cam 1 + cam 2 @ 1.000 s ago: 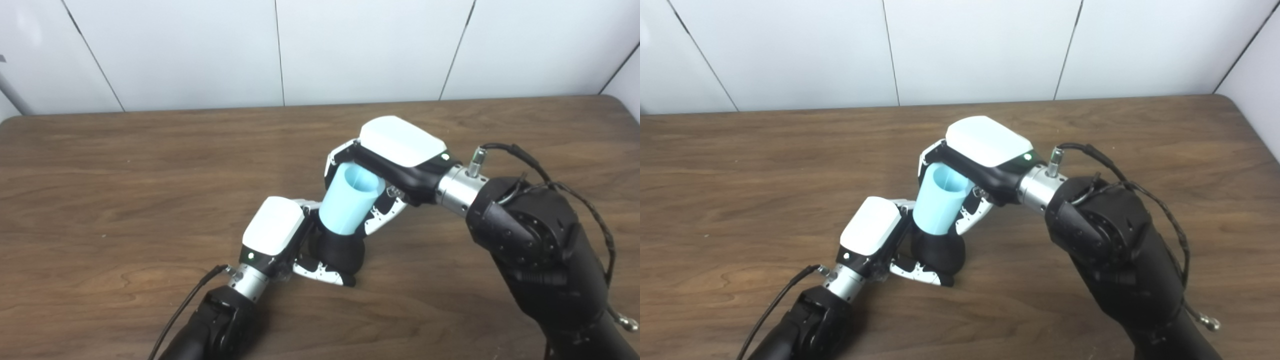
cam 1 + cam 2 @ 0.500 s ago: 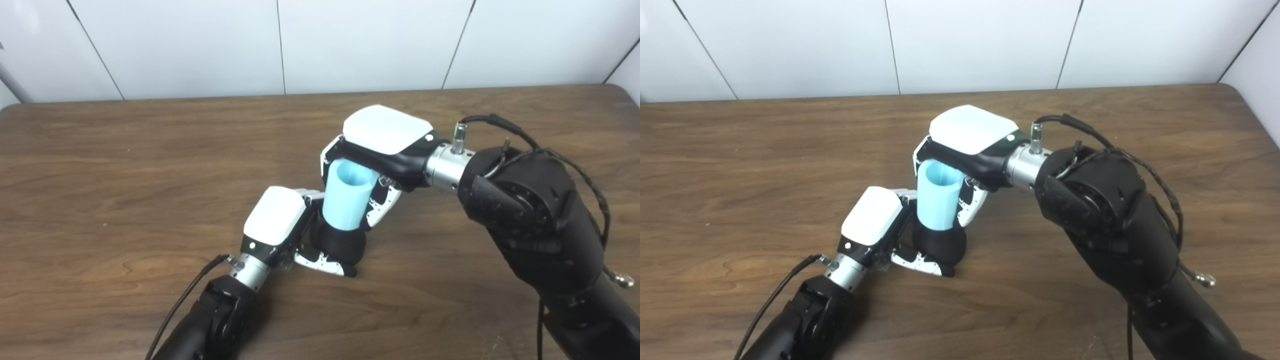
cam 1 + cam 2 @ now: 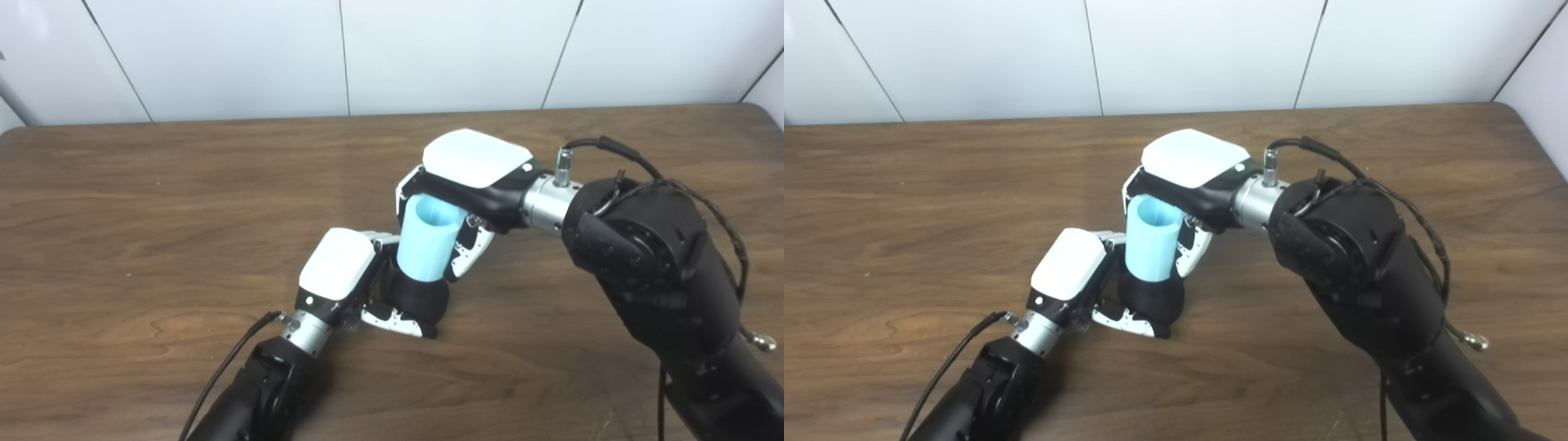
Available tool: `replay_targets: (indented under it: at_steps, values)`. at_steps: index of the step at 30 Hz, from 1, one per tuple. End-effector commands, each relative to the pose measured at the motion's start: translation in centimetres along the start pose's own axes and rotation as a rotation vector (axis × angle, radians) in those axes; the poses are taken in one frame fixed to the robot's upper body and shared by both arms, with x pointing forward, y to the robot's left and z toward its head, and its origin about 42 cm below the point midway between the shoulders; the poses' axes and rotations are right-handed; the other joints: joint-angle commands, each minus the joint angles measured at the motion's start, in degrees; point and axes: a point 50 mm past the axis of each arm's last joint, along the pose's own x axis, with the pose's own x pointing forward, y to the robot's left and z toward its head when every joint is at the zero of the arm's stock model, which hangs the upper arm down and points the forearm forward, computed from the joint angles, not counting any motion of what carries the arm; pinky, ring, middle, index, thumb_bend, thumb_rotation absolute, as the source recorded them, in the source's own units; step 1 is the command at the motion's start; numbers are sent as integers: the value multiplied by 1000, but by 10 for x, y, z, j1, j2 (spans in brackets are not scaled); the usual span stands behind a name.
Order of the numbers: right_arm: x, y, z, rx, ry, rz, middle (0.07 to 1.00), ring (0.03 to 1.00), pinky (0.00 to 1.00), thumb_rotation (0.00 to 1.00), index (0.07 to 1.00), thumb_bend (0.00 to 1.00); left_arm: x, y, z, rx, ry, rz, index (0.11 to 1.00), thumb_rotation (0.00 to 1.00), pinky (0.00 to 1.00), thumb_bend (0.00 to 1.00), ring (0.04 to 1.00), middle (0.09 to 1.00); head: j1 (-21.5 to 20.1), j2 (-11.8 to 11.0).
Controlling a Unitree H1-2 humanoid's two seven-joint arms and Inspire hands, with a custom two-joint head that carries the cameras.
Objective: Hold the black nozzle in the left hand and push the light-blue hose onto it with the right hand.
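White-and-black fingers [image 3: 392, 320] of the left hand [image 3: 338, 274] wrapped tight round the black nozzle [image 3: 419, 298], at its base. Nozzle stands on the wooden table [image 3: 122, 214], near the table's middle. Right hand [image 3: 471, 177] clasps the light-blue hose [image 3: 429, 242] directly above the nozzle, fingers closed on it. Hose long axis near upright, open mouth up, lower end seated on the nozzle top.

L hand [image 3: 1067, 272] gripping black nozzle [image 3: 1153, 300] on table [image 3: 906, 202]; R hand [image 3: 1191, 168] clasping light-blue hose [image 3: 1150, 242], seated upright on nozzle
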Motion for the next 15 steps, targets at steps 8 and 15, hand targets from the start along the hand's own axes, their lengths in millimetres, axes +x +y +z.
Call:
replay_targets:
  at_steps: [8, 15]
  values:
    - [-13, 2, -7, 23, 6, -32, 762, 701, 584, 215, 795, 937, -44, -60, -4, -29, 116, -363, 467, 0, 398, 476, 513, 516, 2, -1]
    - [-24, -9, -4, 29, -26, -85, 817, 775, 657, 334, 868, 993, -45, -60, -6, -28, 116, -373, 470, 0, 411, 476, 522, 514, -1, -2]
